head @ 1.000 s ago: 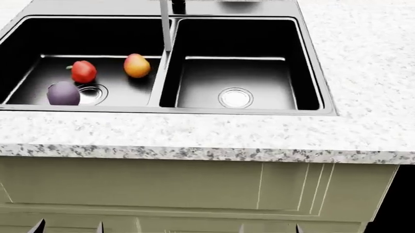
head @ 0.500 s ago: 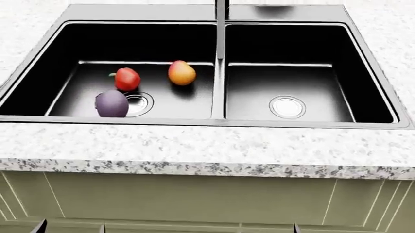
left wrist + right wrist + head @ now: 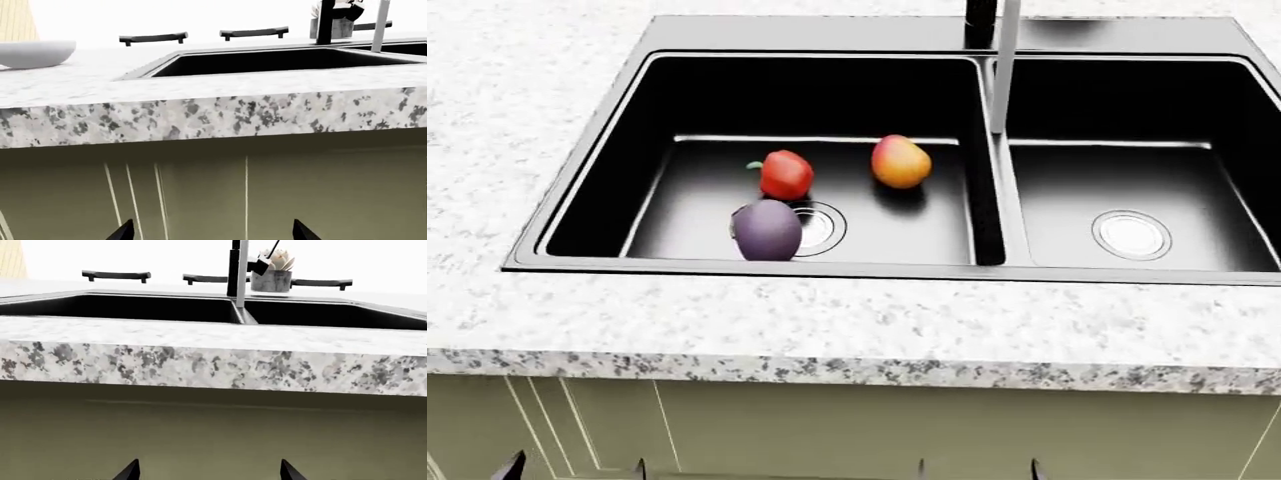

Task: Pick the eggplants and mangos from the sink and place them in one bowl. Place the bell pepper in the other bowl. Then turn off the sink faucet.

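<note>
The black double-basin sink (image 3: 587, 150) is set in a speckled counter. In its left basin lie the purple eggplant (image 3: 767, 230) beside the drain, the red bell pepper (image 3: 785, 174) just behind it, and the red-orange mango (image 3: 901, 161) to the right. The black faucet post (image 3: 981, 20) stands behind the divider with a thin grey spout (image 3: 1004, 70). My left gripper (image 3: 574, 468) and right gripper (image 3: 978, 469) are both open and empty. They hang low in front of the cabinet, below the counter edge. One white bowl (image 3: 33, 52) rests on the counter; the other bowl is out of view.
The thick granite counter edge (image 3: 213, 117) overhangs the cabinet front (image 3: 213, 430) above both grippers. A potted plant (image 3: 270, 277) stands behind the faucet (image 3: 233, 267). Dark handles (image 3: 153, 37) line the far wall. The right basin holds only its drain (image 3: 1132, 233).
The head view has swung left, so the sink has slid right in the picture. The three fruits keep their places in the left basin. Both grippers stay low and open.
</note>
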### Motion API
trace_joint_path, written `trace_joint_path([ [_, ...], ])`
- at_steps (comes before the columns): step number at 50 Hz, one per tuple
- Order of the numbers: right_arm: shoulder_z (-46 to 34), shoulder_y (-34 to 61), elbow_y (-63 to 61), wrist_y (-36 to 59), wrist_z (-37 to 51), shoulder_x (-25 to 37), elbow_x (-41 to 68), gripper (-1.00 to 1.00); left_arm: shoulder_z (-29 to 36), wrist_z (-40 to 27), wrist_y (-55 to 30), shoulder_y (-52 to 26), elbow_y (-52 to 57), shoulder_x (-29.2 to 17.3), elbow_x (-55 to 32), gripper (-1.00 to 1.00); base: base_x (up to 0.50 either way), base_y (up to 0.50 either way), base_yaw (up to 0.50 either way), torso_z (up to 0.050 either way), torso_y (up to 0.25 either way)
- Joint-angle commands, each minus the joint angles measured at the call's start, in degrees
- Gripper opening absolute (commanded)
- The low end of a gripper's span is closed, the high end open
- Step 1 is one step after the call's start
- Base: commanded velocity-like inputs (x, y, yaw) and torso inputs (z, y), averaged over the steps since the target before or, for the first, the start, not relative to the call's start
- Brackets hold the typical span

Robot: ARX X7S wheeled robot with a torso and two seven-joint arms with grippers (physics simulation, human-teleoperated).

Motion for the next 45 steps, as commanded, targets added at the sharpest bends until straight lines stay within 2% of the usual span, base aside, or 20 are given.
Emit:
trace_joint_path([
  [1,0.1,-0.07,0.26,-0.33,0.75,0.32,1.11,1.0,0.81,-0.24,1.0,0.26,0.33,-0.45,-0.38,1.0,0.0,0.0,0.0,0.0,0.0],
  [12,-0.16,0.0,0.29,0.07,1.55,0.63,1.57,1.0,1.15,0.07,3.77,0.68,0.74,-1.12,-1.21,1.0,0.0,0.0,0.0,0.015,0.0],
  [45,-1.81,0.41,0.47,0.3,2.68,1.74,2.28,1.0,2.96,-0.19,6.4,0.9,1.35,-1.75,-2.61,1.0,0.0,0.0,0.0,0.05,0.0],
])
